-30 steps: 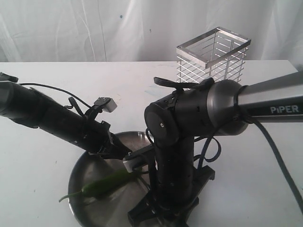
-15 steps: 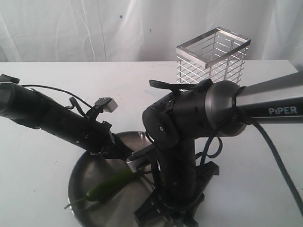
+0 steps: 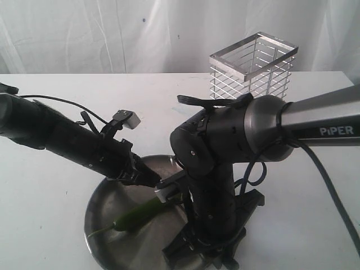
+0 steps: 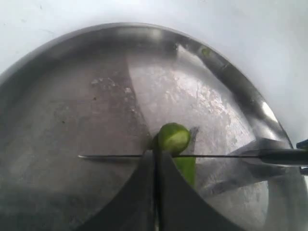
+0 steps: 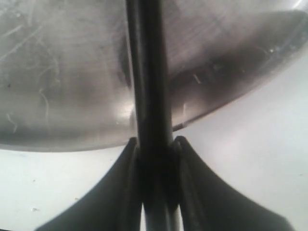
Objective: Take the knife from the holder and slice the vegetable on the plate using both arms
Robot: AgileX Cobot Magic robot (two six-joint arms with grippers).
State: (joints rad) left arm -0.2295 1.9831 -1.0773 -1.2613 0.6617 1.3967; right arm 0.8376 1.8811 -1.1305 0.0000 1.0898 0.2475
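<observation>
The green chili (image 3: 136, 216) lies on the steel plate (image 3: 93, 226), stem toward the plate's left rim. My left gripper (image 3: 162, 191) is shut, its tips pressed on the chili's right end. In the left wrist view the shut left gripper (image 4: 155, 155) sits just behind the chili's pale cut end (image 4: 174, 137). The knife's thin blade (image 4: 115, 157) crosses the chili right there. My right gripper (image 3: 200, 256) points down at the plate's front. In its wrist view the right gripper (image 5: 155, 144) is shut on the black knife handle (image 5: 149, 72).
The chrome wire holder (image 3: 252, 67) stands at the back right of the white table (image 3: 57, 84), apart from both arms. The thick PIPER arm (image 3: 315, 126) reaches in from the right and hides the plate's right half.
The left gripper has barely moved, and the chili has slid slightly to the right across the plate. The right arm has shifted slightly right, still holding the knife.
</observation>
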